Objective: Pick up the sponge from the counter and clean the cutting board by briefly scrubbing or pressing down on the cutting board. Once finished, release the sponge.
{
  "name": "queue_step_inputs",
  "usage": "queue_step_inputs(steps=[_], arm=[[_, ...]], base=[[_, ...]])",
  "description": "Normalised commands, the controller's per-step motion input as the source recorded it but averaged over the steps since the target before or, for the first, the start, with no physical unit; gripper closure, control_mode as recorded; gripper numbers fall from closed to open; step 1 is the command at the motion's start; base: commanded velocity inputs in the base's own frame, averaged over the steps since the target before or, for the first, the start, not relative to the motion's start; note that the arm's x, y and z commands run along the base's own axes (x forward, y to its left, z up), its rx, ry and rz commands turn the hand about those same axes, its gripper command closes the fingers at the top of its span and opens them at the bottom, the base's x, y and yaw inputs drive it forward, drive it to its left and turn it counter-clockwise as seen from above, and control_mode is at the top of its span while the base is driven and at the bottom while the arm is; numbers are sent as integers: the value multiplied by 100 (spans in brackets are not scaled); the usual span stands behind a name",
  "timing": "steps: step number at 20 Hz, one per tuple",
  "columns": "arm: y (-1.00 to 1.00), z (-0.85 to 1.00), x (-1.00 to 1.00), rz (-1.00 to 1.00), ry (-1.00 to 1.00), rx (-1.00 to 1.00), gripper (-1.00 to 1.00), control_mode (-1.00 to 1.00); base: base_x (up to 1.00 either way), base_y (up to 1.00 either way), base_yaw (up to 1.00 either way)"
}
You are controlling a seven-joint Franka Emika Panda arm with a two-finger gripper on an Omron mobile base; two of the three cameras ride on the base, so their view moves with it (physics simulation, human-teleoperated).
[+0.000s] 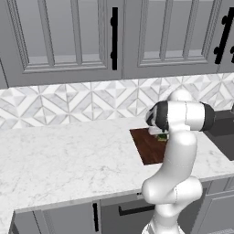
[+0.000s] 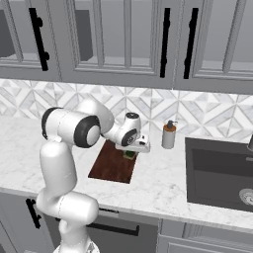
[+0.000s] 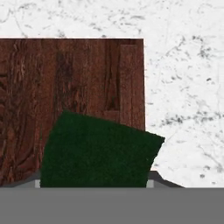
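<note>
White rounded arm point(image 2: 59, 163), dark joint bands, glossy shell, pale claw point(image 2: 131, 152).

The arm's white links hide the near right part of the cutting board point(image 1: 147, 145) and most of the sponge point(image 1: 162, 136) in the left base view, while the sponge's green face point(image 3: 98, 151) shows between the gripper's fingertips in the hand view

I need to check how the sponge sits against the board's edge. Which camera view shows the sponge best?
The hand view: the dark green scrub face of the rectangular sponge looms large, one corner overhanging the reddish-brown wooden cutting board. The right base view shows a small green-yellow bit under the gripper; the left base view a sliver behind the arm.
</note>
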Motion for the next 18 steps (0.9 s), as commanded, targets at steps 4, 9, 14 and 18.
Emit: queue_step_inputs(steps=[4,9,14,18], arm=[[0,-37,-76,0,0,0,100,-100],[12,-72,-36,0,0,-3,100,-100],[14,-77,-52,0,1,-2,100,-100],[0,-38,-95,0,0,0,100,-100]], base=[[0,0,0],[0,0,0],[0,0,0],[0,0,0]])
